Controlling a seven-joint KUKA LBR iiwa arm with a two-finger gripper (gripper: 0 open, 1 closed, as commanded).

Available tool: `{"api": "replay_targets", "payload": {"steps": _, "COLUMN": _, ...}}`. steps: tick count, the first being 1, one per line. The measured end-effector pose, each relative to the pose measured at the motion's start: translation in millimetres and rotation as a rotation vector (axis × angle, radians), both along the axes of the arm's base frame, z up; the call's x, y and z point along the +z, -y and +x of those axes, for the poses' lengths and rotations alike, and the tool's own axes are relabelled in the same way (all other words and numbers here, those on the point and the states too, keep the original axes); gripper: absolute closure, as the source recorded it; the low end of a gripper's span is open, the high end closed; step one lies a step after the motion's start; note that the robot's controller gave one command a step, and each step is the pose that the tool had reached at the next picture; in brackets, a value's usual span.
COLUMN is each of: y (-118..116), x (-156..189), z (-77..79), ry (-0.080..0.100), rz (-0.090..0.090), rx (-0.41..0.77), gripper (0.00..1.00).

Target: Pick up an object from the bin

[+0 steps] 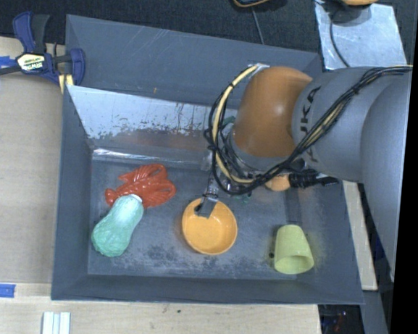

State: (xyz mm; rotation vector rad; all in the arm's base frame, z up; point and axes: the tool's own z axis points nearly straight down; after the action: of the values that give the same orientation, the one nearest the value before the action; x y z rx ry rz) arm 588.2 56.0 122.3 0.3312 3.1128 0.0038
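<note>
While the arm hung over the bin (73, 187): the step in hand looked to be a grasp on the orange bowl (216, 236); that was a judgement from where the tool stood, not a thing seen done.
Bin: its floor was bare round the bowl, so a straight lift should have met nothing; the back wall stood near the wrist, so any retreat was best begun upward and not backward.
Bowl: it sat upright, mouth up, at the front middle of the floor; the pale green soft toy (119, 226) lay toward the view's left and the yellow-green cup (292, 250) on its side toward the right, both apart from it; the red crumpled thing (148, 183) lay behind the toy.
Rim: the far edge was the place to pinch, one side within the wall and one without; the wall looked thin and smooth, so a shallow hold would likely have slipped or tipped the bowl; going low enough before closing seemed wise.
Arm (358, 125): it came in from the view's right, the thick grey link crossing the bin's right rear corner and bending downward.
Cover (268, 117): an orange dome at the wrist, over the back of the floor; black cables (222, 145) looped round it.
Gripper (207, 205): it pointed down with its tip at the bowl's far rim, touching or just above it; whether it was spread or pressed together could not be told; nothing was seen held in it.
</note>
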Motion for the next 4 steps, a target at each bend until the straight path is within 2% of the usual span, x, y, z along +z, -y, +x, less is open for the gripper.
{"api": "replay_targets", "payload": {"steps": 1, "y": 6.7, "x": -43.8, "z": 9.1, "ry": -0.004, "rz": -0.005, "rx": 0.471, "gripper": 0.0}}
{"api": "replay_targets", "payload": {"steps": 2, "y": -30.7, "x": -51.0, "z": -12.3, "ry": 0.005, "rz": -0.002, "rx": 0.15, "gripper": 0.0}}
{"api": "replay_targets", "payload": {"steps": 3, "y": -0.1, "x": -50.9, "z": 4.3, "ry": 0.005, "rz": -0.007, "rx": 0.45, "gripper": 0.0}}
{"api": "replay_targets", "payload": {"steps": 4, "y": -19.5, "x": -45.9, "z": -9.0, "ry": 0.009, "rz": -0.001, "rx": 0.208, "gripper": 1.0}}
